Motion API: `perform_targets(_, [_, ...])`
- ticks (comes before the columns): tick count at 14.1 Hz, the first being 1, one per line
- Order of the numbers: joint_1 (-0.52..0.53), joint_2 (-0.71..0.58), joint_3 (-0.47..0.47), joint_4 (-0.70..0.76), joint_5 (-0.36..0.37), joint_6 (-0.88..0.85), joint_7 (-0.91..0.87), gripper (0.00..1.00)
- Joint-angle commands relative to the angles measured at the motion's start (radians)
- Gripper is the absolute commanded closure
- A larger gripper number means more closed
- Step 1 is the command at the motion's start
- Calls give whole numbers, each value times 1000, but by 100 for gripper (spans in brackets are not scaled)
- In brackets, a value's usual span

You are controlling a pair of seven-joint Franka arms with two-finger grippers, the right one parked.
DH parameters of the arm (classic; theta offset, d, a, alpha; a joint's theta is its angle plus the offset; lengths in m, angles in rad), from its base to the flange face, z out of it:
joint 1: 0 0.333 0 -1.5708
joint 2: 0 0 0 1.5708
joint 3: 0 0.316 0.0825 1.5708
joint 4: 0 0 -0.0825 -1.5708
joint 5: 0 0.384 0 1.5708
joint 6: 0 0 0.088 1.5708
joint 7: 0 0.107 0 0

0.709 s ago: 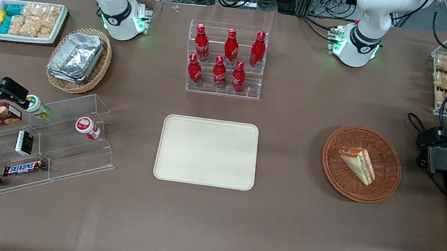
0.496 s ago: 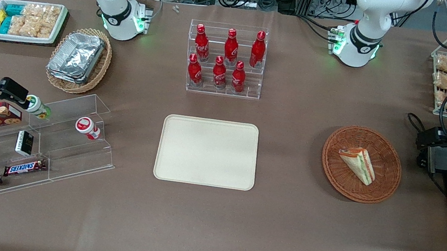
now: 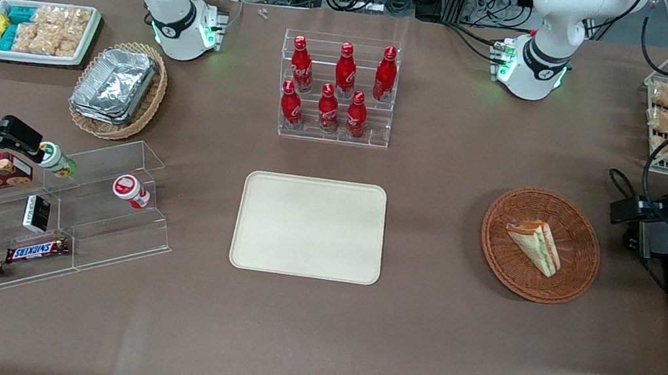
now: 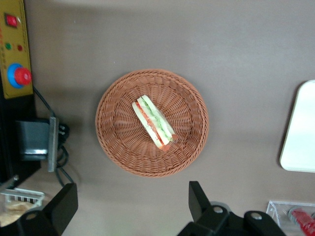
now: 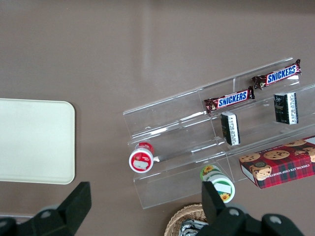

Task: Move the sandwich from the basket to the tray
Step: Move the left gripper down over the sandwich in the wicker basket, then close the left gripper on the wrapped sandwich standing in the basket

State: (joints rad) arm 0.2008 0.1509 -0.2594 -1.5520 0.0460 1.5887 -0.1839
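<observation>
Sandwich (image 3: 535, 244) position: lying on its side in the basket (image 3: 579, 277), which sits on the counter (image 3: 416, 345) well apart from the bare tray (image 3: 309, 226) and toward the working arm's end. Over the last half second the left arm has shifted at the counter edge, and its gripper (image 4: 133, 206) now hangs high beside the basket, jaws spread and holding nothing. Transfer has therefore not started; judged next requirement is a descent onto the wedge.
</observation>
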Motion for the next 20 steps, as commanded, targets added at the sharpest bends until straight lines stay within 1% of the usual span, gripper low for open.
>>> perform_targets(1, [5,18,0,-37,-8,28,-106,0])
perform_targets(2, [2,18,0,-54,-6,34,-112,0])
perform_targets(4, [2,-19,0,-184,-9,136,-117,0])
perform_targets(6, [2,-45,-1,-298,-14,239,-201,0])
perform_targets(8, [2,-40,-1,-364,-15,322,-242,0])
perform_targets(11, [5,-45,0,-503,-14,483,-264,0])
perform_targets(13, [5,-36,0,-571,-14,575,-324,0])
perform_targets(15, [6,-39,2,-652,-14,684,-347,0])
perform_targets(17, [6,-10,3,-662,-12,711,-402,0])
perform_targets(20, [6,27,3,-669,-11,758,-431,0])
